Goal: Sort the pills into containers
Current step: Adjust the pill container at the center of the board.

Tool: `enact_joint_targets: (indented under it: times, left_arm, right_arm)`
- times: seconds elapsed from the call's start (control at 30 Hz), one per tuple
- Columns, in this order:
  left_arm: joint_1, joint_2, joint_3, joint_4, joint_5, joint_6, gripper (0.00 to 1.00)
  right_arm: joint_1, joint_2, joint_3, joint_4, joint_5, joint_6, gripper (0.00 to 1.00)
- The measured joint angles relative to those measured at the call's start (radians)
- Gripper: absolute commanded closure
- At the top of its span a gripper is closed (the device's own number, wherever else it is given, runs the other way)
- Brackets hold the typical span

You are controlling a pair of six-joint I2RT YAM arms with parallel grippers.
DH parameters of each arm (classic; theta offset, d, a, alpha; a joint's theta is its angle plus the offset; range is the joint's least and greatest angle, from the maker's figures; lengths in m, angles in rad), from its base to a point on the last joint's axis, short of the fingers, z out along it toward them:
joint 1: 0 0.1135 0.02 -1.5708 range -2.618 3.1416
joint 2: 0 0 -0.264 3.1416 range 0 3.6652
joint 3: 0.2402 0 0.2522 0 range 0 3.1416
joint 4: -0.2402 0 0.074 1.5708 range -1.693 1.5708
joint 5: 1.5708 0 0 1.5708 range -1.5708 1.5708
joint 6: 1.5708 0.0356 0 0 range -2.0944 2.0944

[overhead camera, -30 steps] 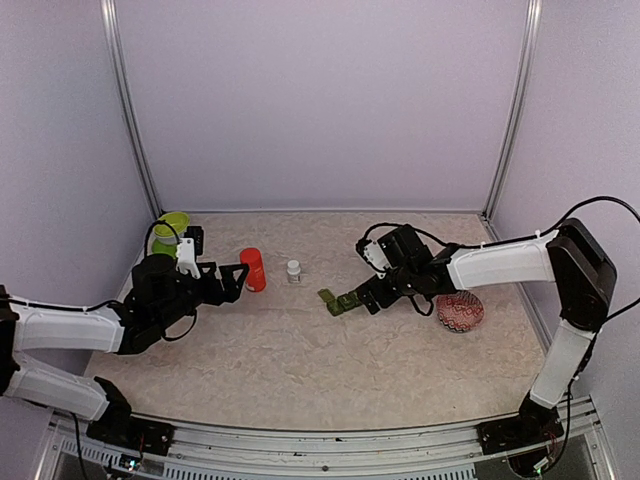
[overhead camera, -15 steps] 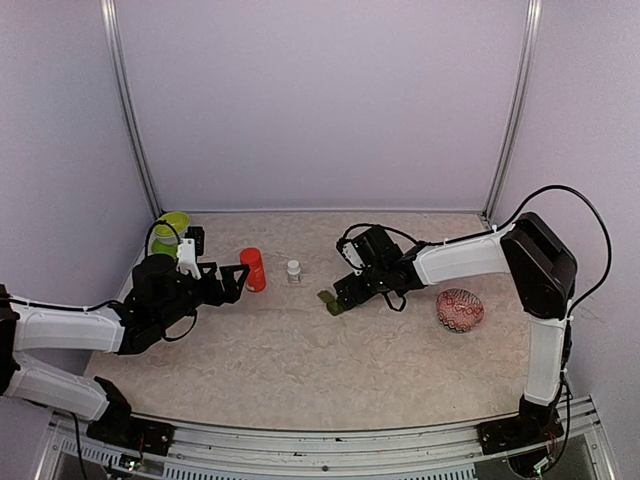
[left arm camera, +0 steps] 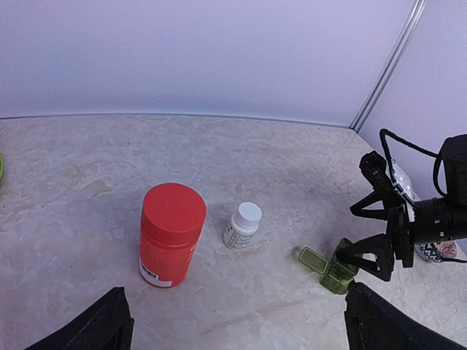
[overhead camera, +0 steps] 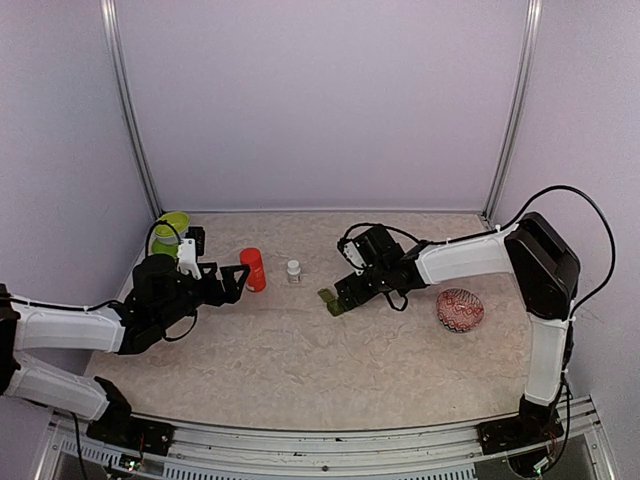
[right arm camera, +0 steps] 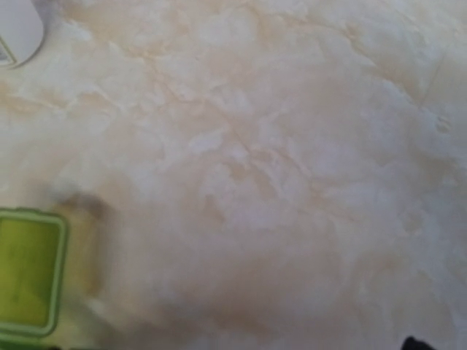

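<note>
Your left end effector (overhead camera: 238,277) stands wide open with nothing in it, its fingers (left arm camera: 102,324) pointing at the red bottle (left arm camera: 171,233) just ahead. Your right end effector (left arm camera: 352,233) is also spread fully and grips nothing. It sits right at the containers (left arm camera: 337,275), mid-counter (overhead camera: 300,360), where one lid is flipped open. You can't tell whether a finger touches them. A small white bottle (left arm camera: 242,224) stands between the red bottle and the containers.
</note>
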Motion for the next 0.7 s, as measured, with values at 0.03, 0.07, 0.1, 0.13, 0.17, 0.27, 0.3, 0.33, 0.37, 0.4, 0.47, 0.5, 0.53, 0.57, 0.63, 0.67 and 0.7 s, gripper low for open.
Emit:
enact_joint_targets:
  times: [0.03,0.07,0.1,0.13,0.17,0.27,0.3,0.33,0.37,0.4,0.47,0.5,0.53,0.57,0.63,0.67,0.7]
  left_arm:
    - [0.000,0.001,0.000,0.000,0.000,0.000,0.01]
    - [0.000,0.002,0.000,0.000,0.001,0.000,0.01]
    - [0.000,0.003,0.000,0.000,0.001,0.000,0.01]
    - [0.000,0.005,0.000,0.000,0.001,0.000,0.01]
    - [0.000,0.005,0.000,0.000,0.002,0.000,0.01]
    - [0.000,0.010,0.000,0.001,0.004,0.000,0.01]
    - [0.000,0.013,0.000,0.001,0.006,0.000,0.01]
    - [0.000,0.014,0.000,0.001,0.008,0.000,0.01]
    - [0.000,0.015,0.000,0.001,0.009,0.000,0.01]
    - [0.000,0.015,0.000,0.001,0.010,0.000,0.01]
    - [0.000,0.016,0.000,0.001,0.011,0.000,0.01]
    - [0.000,0.016,0.000,0.001,0.011,0.000,0.01]
    - [0.000,0.016,0.000,0.001,0.011,0.000,0.01]
    - [0.000,0.016,0.000,0.001,0.012,0.000,0.01]
    - [0.000,0.016,0.000,0.001,0.013,0.000,0.01]
    - [0.000,0.016,0.000,0.001,0.015,0.000,0.01]
    - [0.000,0.016,0.000,0.001,0.016,0.000,0.01]
  right_arm:
    - [0.000,-0.006,-0.002,-0.004,-0.001,0.000,0.00]
    - [0.000,-0.016,-0.006,-0.009,-0.004,0.000,0.00]
    - [0.000,-0.029,-0.010,-0.016,-0.008,0.000,0.00]
    - [0.000,-0.043,-0.013,-0.023,-0.011,0.000,0.00]
    - [0.001,-0.056,-0.013,-0.029,-0.014,-0.001,0.00]
    - [0.004,-0.084,-0.013,-0.037,-0.019,-0.003,0.00]
    - [0.006,-0.089,-0.013,-0.041,-0.018,-0.003,0.00]
    - [0.008,-0.090,-0.013,-0.045,-0.016,-0.003,0.00]
    - [0.012,-0.089,-0.013,-0.054,-0.012,-0.003,0.00]
    - [0.015,-0.089,-0.015,-0.066,-0.007,-0.003,0.00]
    - [0.023,-0.089,-0.023,-0.083,0.003,-0.001,0.00]
    - [0.028,-0.089,-0.030,-0.087,0.007,0.000,0.00]
    - [0.032,-0.089,-0.039,-0.089,0.010,0.001,0.00]
    - [0.036,-0.089,-0.052,-0.091,0.013,0.003,0.00]
    - [0.043,-0.091,-0.098,-0.105,0.019,0.009,0.00]
    - [0.045,-0.092,-0.102,-0.106,0.019,0.009,0.00]
    - [0.046,-0.093,-0.119,-0.111,0.021,0.013,0.00]
